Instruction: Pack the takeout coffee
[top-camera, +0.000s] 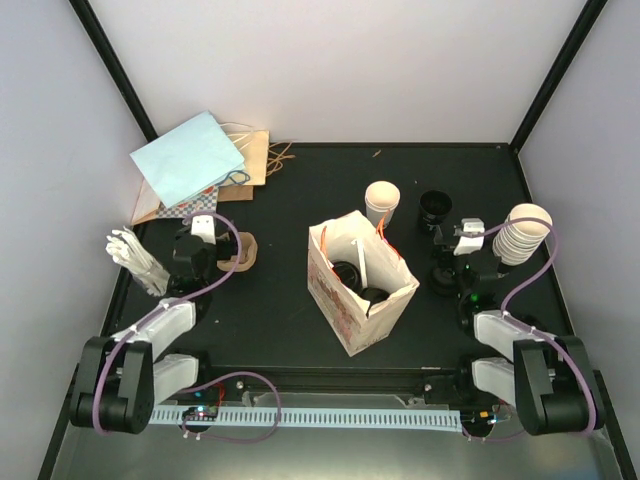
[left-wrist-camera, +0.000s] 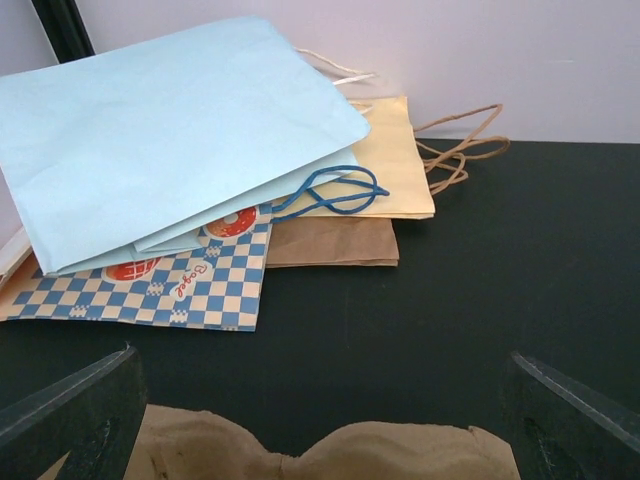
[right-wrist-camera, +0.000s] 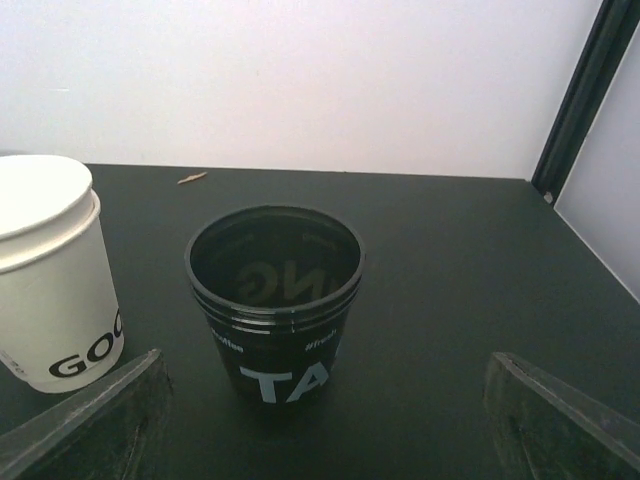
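- The takeout coffee (top-camera: 346, 272) shows as two black lids down inside the open paper bag (top-camera: 345, 320) at the centre of the top view. I cannot tell whether those cups sit level or lean on each other. A careless drop on top of them could tip one.
- My right gripper (right-wrist-camera: 326, 354) is spread wide, with an open black cup (right-wrist-camera: 275, 300) straight ahead between the fingers. It has no lid and is not cream. Closing on it would likely mean packing the wrong thing.
- A white cup (right-wrist-camera: 50, 270) stands just beside the black one, at the left edge of the wrist view. If I push forward off-centre, my left-hand finger could knock it over.
- The bag stands free with nothing bracing it. Brushing its rim or catching an orange handle on the way in could topple it and spill what is packed.
- My left gripper (left-wrist-camera: 320, 352) is also spread, low over the brown tray (left-wrist-camera: 320, 455). A sloppy move there could drag the tray.
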